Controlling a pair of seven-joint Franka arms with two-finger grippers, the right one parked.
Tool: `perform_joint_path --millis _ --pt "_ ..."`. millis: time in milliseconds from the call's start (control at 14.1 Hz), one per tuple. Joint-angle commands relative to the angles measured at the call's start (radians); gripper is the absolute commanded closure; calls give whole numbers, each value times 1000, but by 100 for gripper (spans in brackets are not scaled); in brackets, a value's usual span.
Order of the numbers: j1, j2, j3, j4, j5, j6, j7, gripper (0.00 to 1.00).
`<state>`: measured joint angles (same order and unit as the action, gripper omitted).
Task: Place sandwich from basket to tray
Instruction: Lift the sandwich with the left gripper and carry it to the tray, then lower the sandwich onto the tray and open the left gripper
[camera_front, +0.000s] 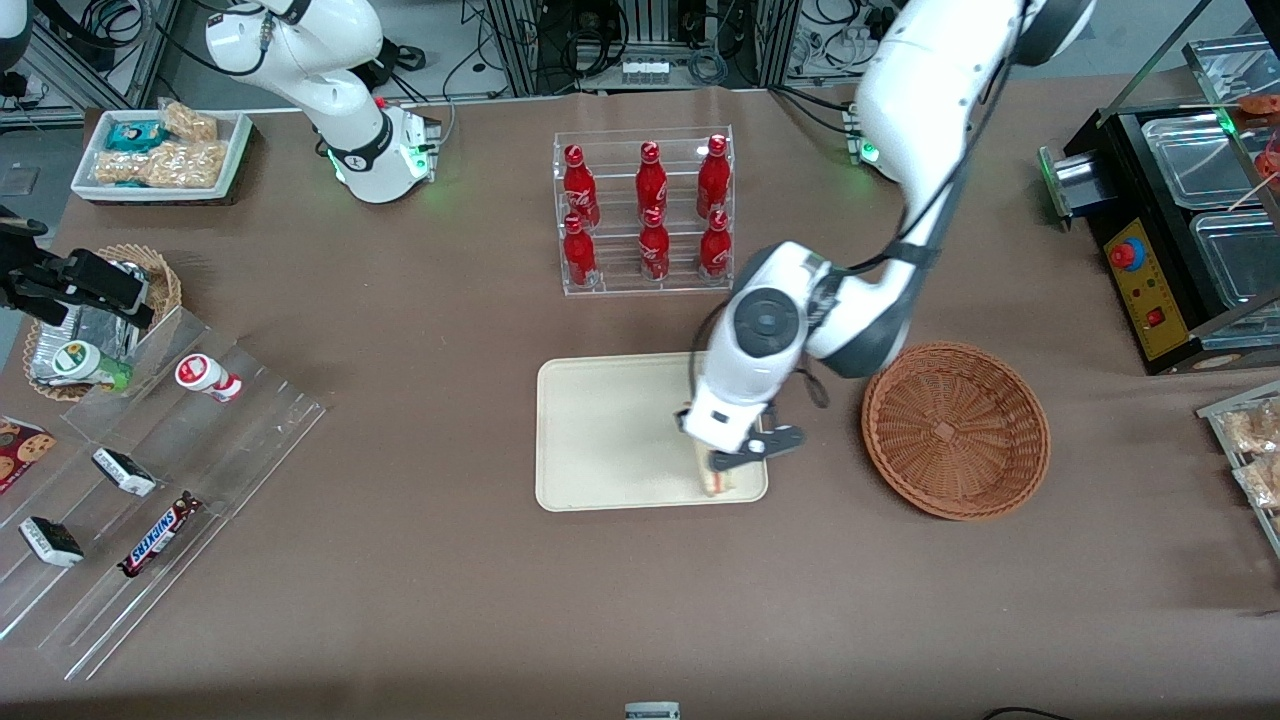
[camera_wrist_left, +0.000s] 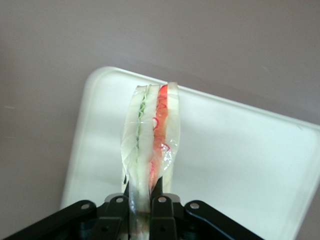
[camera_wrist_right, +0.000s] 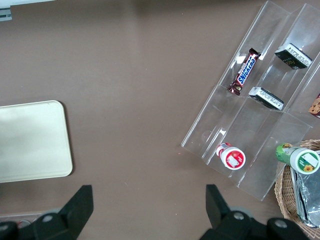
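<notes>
**Readable labels on the table**

The one clearly legible brand is "SNICKERS", printed in blue letters on a white panel of the dark snack bar (camera_front: 158, 534) lying on the clear acrylic stepped display (camera_front: 150, 490) toward the parked arm's end of the table; the same wrapper (camera_wrist_right: 244, 72) reads well in the right wrist view. The six red bottles (camera_front: 651, 178) in the clear rack carry a white script logo, too small to read for certain. The gripper (camera_wrist_left: 145, 210) pinching the sandwich (camera_wrist_left: 150, 135) bears no lettering.
</notes>
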<state>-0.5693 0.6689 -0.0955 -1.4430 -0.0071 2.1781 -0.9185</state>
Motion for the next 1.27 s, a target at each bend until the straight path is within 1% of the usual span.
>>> perform_joint_path --millis 0,71,283,425,496,566,637,850,991,1062,1204 --pt "-67 119 16 166 7 -18 -2 93" --pt "-89 130 16 171 13 -15 -2 93" --pt "-118 153 14 165 67 12 7 92" --pt "-124 152 14 153 70 12 35 88" --pt "-124 150 14 148 68 11 50 82" --pt "-123 149 16 148 62 11 50 50" --pt "-118 141 16 150 59 9 50 1" --pt "-115 81 16 151 59 -15 49 0" --pt "-107 32 20 151 58 -61 50 0" --pt "-92 11 20 156 68 -102 55 0" --pt "-54 -57 22 161 58 -179 149 0"
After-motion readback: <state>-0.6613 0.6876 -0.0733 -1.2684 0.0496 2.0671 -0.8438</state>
